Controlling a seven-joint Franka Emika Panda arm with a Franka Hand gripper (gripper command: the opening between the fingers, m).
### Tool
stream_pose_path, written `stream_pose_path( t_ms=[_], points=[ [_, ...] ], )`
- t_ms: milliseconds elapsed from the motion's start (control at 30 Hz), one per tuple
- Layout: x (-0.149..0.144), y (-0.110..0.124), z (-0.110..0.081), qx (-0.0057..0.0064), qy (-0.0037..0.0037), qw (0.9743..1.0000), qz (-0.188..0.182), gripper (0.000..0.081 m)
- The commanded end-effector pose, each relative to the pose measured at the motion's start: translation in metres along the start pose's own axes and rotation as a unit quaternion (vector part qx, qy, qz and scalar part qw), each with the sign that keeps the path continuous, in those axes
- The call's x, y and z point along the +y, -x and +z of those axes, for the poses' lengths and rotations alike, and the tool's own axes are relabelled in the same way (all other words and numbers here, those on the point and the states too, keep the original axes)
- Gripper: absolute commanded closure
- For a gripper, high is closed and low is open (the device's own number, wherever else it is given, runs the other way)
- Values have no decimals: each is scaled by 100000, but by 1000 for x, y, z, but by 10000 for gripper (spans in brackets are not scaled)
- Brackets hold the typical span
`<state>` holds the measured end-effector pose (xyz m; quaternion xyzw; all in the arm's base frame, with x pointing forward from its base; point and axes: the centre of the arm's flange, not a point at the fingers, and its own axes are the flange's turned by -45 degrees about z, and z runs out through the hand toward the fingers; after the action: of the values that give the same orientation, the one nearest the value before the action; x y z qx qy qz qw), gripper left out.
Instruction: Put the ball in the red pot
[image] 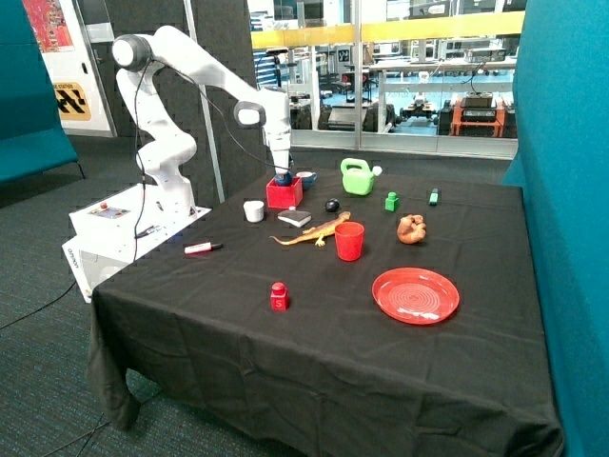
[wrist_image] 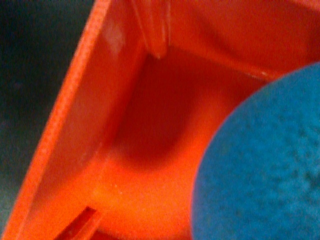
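The square red pot (image: 284, 195) stands on the black tablecloth at the back of the table, near the robot base. My gripper (image: 282, 171) hangs straight down at the pot's open top. The dark blue ball (image: 284, 179) shows just at the pot's rim, under the gripper. In the wrist view the ball (wrist_image: 260, 165) is very close and fills one corner, with the pot's red inner wall and floor (wrist_image: 125, 125) behind it. I cannot tell whether the ball is held or resting in the pot.
Around the pot are a white cup (image: 253, 210), a dark flat block (image: 294, 218), a small black roundish object (image: 331, 205) and a green watering can (image: 358, 176). Nearer the front are an orange lizard (image: 309, 231), a red cup (image: 349, 240), a red plate (image: 415, 294) and a red knobbed block (image: 279, 296).
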<state>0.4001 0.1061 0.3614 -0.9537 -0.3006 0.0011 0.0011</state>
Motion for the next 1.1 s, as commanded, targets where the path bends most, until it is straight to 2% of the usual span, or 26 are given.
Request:
stream_pose_path(
  t_ms=[0, 233, 267, 300, 333, 400, 433, 567, 1067],
  points=[
    [-1, 6, 6, 74, 137, 99999, 446, 808],
    [-2, 6, 7, 74, 137, 99999, 362, 808],
    [-2, 6, 7, 73, 137, 100000, 214, 725],
    [-2, 6, 7, 73, 137, 100000, 199, 407],
    [-2, 6, 7, 73, 137, 100000, 199, 234],
    [-2, 6, 7, 73, 137, 100000, 142, 74],
    [-2, 6, 7, 73, 137, 100000, 117, 37],
    [-2, 8, 5, 73, 137, 100000, -212, 2],
    [-3, 7, 2, 72, 138, 99997, -747, 0]
  ],
)
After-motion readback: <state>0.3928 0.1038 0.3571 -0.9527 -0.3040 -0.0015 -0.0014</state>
